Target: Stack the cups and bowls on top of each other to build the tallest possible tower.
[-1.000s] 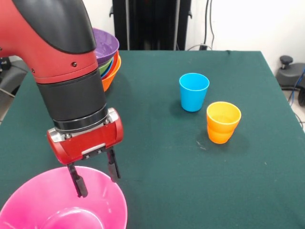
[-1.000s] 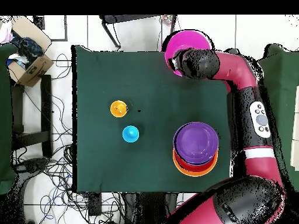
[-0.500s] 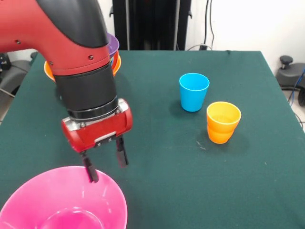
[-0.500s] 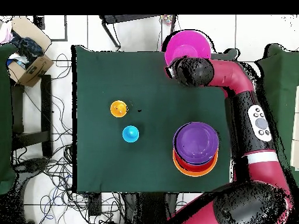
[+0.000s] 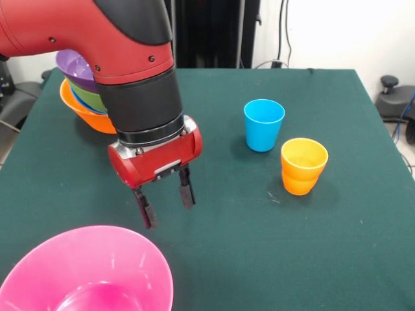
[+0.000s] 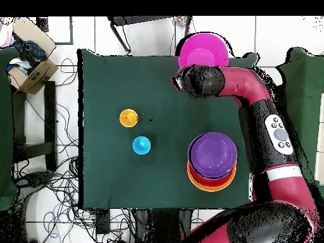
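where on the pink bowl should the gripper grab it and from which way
Probably the rim, from straight above. The pink bowl sits upright and open at the table's edge, far too wide for the open gripper to span, so one finger inside the thin flared wall and one outside looks best. The rim arc nearest the gripper seems the easiest reach.

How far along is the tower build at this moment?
Done: a tower of nested bowls, purple on top and orange at the base, stands at the table's far corner. In hand: nothing; the hand is open and empty above the cloth beside the pink bowl. Left: the pink bowl, the blue cup and the yellow-orange cup all stand apart from the tower.
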You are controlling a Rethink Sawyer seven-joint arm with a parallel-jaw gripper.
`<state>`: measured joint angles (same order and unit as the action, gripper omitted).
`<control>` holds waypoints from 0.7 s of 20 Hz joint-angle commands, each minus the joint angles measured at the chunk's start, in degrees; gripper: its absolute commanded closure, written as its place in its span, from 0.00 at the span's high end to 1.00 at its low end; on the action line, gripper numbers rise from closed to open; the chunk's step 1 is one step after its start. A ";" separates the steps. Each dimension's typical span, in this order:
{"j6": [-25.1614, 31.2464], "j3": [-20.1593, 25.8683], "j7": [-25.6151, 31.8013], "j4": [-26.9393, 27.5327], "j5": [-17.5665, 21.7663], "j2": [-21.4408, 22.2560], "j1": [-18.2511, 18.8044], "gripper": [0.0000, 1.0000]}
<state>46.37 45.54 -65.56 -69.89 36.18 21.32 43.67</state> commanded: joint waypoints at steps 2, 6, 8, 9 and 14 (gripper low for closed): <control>-5.69 -4.98 -1.86 -2.39 3.83 0.66 -2.34 1.00; -9.57 -6.32 -2.01 -2.38 6.62 1.27 -3.10 1.00; -11.81 -7.52 -3.38 -2.95 8.14 1.76 -3.91 1.00; -12.61 -8.09 -4.04 -3.27 8.56 2.10 -4.29 1.00; -14.69 -10.24 -4.82 -3.50 8.82 2.46 -5.43 1.00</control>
<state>34.64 41.97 -65.56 -70.27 39.96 23.17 41.28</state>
